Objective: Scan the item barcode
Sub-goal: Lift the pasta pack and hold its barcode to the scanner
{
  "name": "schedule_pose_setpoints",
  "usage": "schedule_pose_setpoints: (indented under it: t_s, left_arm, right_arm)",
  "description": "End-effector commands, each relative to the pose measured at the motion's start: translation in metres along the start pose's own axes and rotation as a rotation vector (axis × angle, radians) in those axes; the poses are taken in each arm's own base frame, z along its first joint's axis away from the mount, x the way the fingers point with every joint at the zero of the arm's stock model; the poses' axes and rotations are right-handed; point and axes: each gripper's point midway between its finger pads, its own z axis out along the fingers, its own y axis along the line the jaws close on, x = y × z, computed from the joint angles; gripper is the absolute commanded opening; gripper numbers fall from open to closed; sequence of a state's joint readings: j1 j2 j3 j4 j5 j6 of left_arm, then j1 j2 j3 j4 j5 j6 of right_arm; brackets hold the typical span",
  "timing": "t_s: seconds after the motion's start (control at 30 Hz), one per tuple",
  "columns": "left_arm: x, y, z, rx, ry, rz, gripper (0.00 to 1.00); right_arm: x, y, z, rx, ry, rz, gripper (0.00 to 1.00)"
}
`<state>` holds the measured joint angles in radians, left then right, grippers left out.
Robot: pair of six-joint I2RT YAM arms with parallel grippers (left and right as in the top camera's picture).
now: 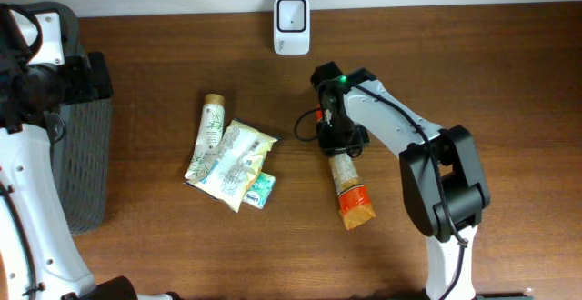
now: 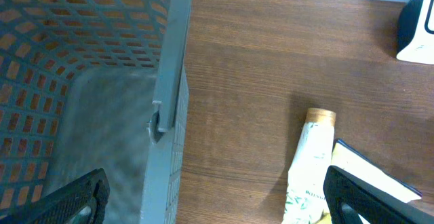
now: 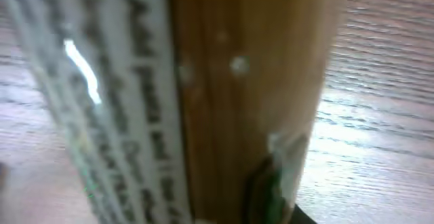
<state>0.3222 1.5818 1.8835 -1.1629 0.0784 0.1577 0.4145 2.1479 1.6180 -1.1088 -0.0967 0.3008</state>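
Packet (image 1: 350, 189) is laid flat, long axis near-to-far, orange end nearest. Right gripper (image 1: 338, 145) sits over its far end, closing on it. Left gripper (image 2: 217, 203) is spread wide.

Mock shop checkout: scanner (image 1: 292, 25), basket (image 1: 86, 164)

Right arm (image 1: 400, 127): smooth white shells between bulky black joints, with a small green light (image 1: 343, 79) on its far black wrist block and a thin black cable (image 1: 302, 125) looping to the left of it — plus a bit of the packet's orange showing beside it. Left arm (image 1: 25, 186) matches — white over black. The left gripper (image 2: 224, 200) has dark, finely textured fingers (image 2: 71, 200).
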Motion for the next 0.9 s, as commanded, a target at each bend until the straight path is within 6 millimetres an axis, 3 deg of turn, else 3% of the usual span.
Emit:
schedule_pose_setpoints:
  t_s: [0.0, 0.03, 0.1, 0.13, 0.2, 0.27, 0.33, 0.43, 0.57, 0.7, 0.8, 0.87]
  left_arm:
    - [-0.004, 0.000, -0.006, 0.005, -0.020, 0.012, 0.99]
    - [-0.004, 0.000, -0.006, 0.005, -0.020, 0.012, 0.99]
    - [-0.004, 0.000, -0.006, 0.005, -0.020, 0.012, 0.99]
    - [-0.004, 0.000, -0.006, 0.005, -0.020, 0.012, 0.99]
    - [-0.004, 0.000, -0.006, 0.005, -0.020, 0.012, 0.99]
    - [-0.004, 0.000, -0.006, 0.005, -0.020, 0.012, 0.99]
    - [-0.004, 0.000, -0.006, 0.005, -0.020, 0.012, 0.99]
    - [-0.004, 0.000, -0.006, 0.005, -0.020, 0.012, 0.99]
    - [-0.004, 0.000, -0.006, 0.005, -0.020, 0.012, 0.99]
    - [-0.004, 0.000, -0.006, 0.005, -0.020, 0.012, 0.99]
    - [-0.004, 0.000, -0.006, 0.005, -0.020, 0.012, 0.99]
    - [-0.004, 0.000, -0.006, 0.005, -0.020, 0.012, 0.99]
  right_arm:
    - [0.001, 0.014, 0.005, -0.076, 0.023, -0.012, 0.23]
    - [0.000, 0.015, 0.006, -0.078, 0.018, -0.012, 0.08]
    - [0.001, 0.022, 0.001, -0.129, 0.024, -0.010, 0.04]
    - [-0.001, 0.031, -0.012, -0.215, 0.016, -0.033, 0.04]
    - [-0.010, 0.046, -0.053, -0.394, -0.042, -0.085, 0.04]
    - [-0.018, 0.054, -0.111, -0.583, -0.154, -0.143, 0.04]
    - [-0.026, 0.043, -0.177, -0.719, -0.312, -0.152, 0.04]
    - [-0.023, 0.031, -0.252, -0.907, -0.497, -0.209, 0.04]
    - [-0.021, 0.013, -0.312, -0.920, -0.715, -0.273, 0.04]
    - [-0.009, 0.004, -0.384, -0.883, -0.960, -0.281, 0.04]
    - [-0.012, -0.001, -0.389, -0.829, -1.005, -0.255, 0.04]
    - [-0.037, -0.011, -0.383, -0.598, -1.092, -0.138, 0.04]
